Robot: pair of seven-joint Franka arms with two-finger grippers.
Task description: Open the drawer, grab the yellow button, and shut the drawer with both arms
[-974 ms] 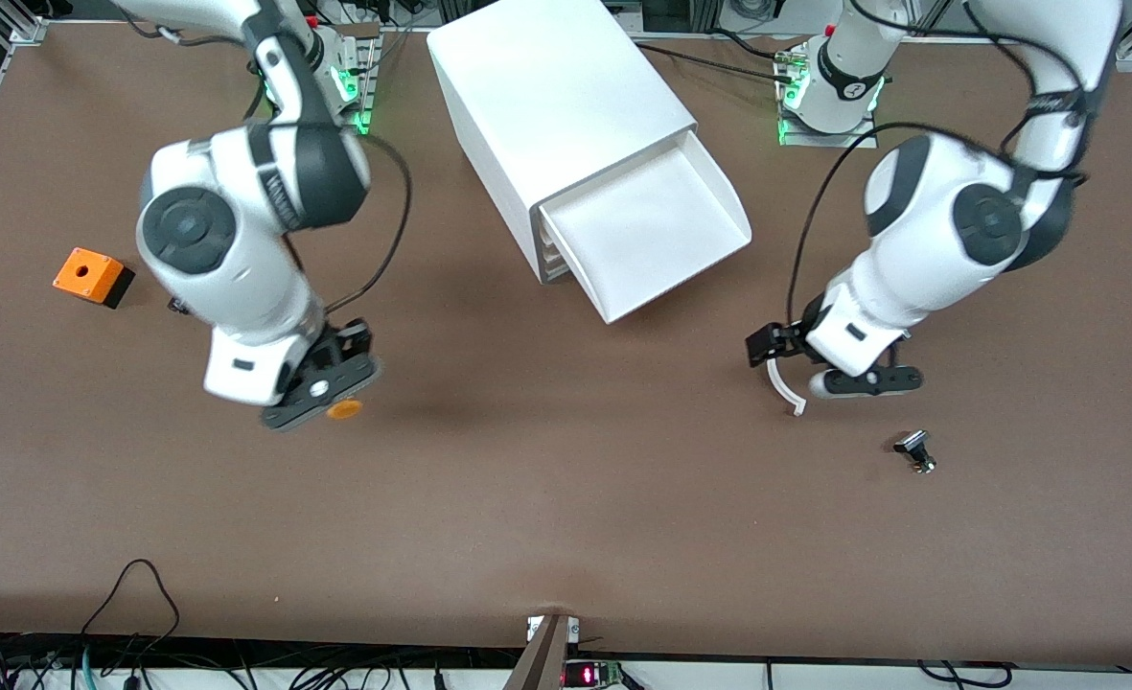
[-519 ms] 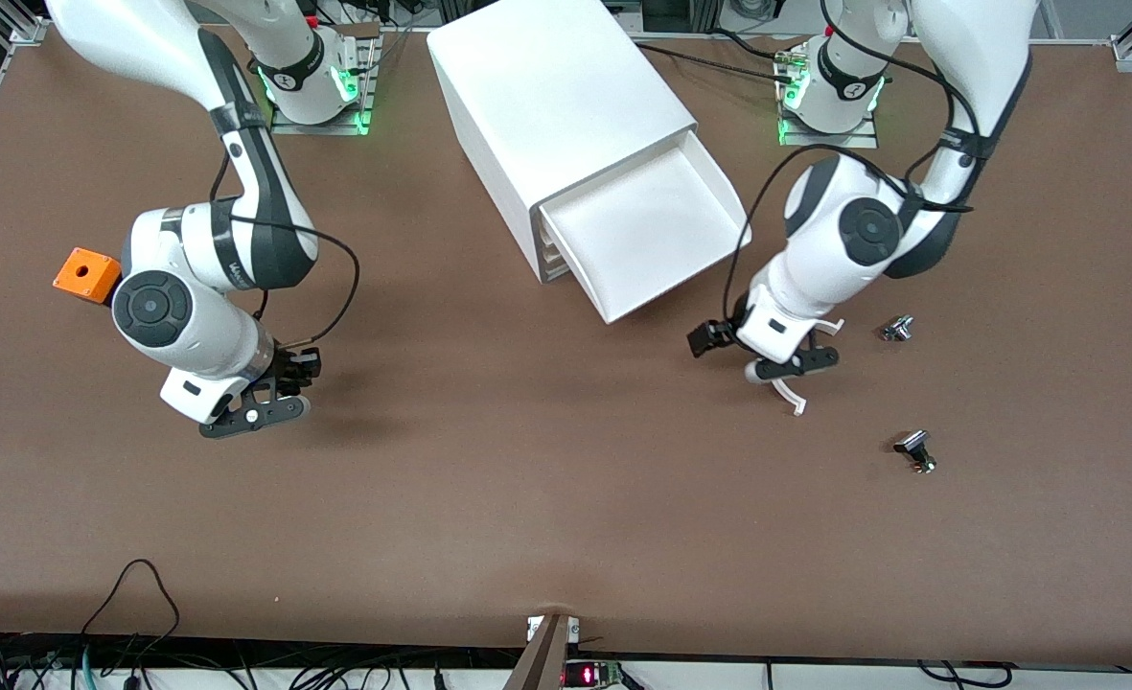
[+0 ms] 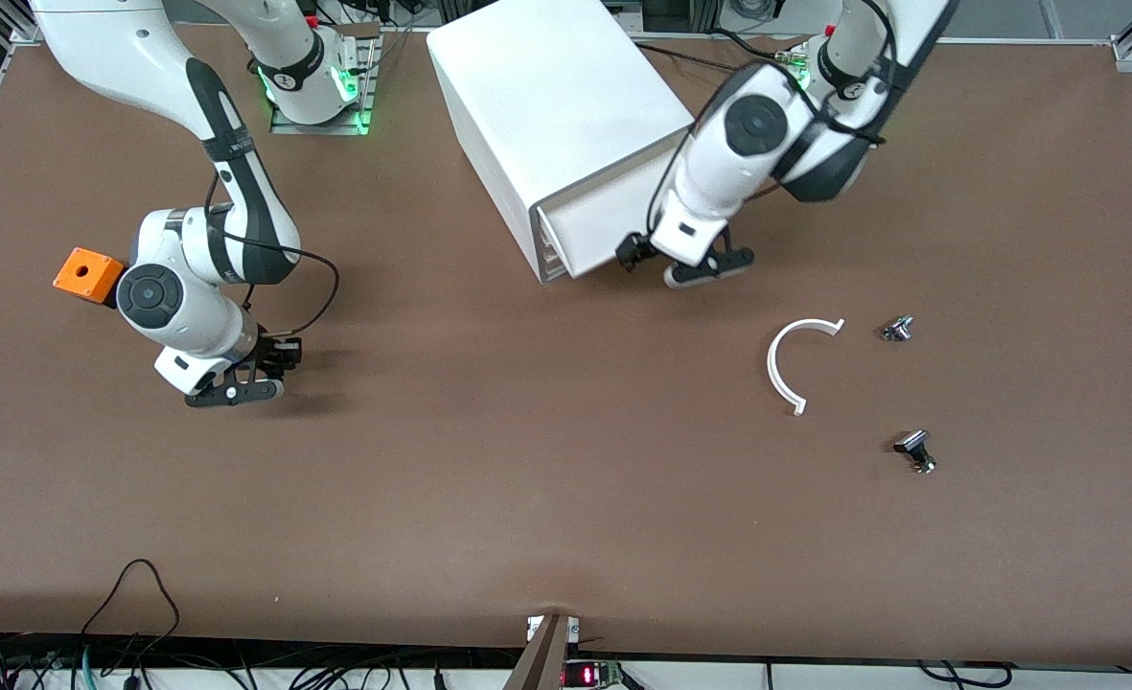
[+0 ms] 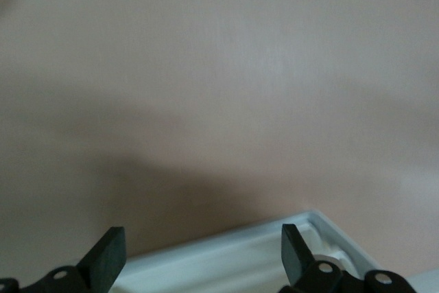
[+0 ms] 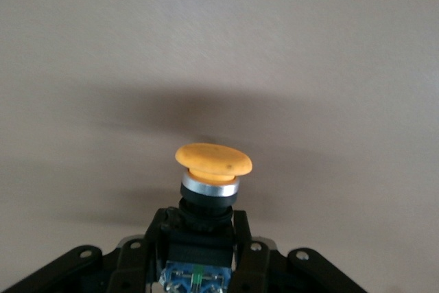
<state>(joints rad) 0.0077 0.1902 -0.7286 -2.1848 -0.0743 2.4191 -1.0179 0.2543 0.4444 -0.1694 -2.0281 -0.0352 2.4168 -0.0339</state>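
The right hand [image 5: 204, 238], low over the worktop [image 3: 527, 460] near the orange box [image 3: 91, 275], is clamped on the button [image 5: 211, 176], gripping its black body with the orange cap sticking out past the fingertips. The left hand [image 3: 685, 264] is spread fully wide and holds nothing; it sits at the front edge of the drawer [image 3: 589, 225], which is only partly pushed into the white cabinet [image 3: 546, 96].

No text, label, brand, number or sign can be read on anything here.
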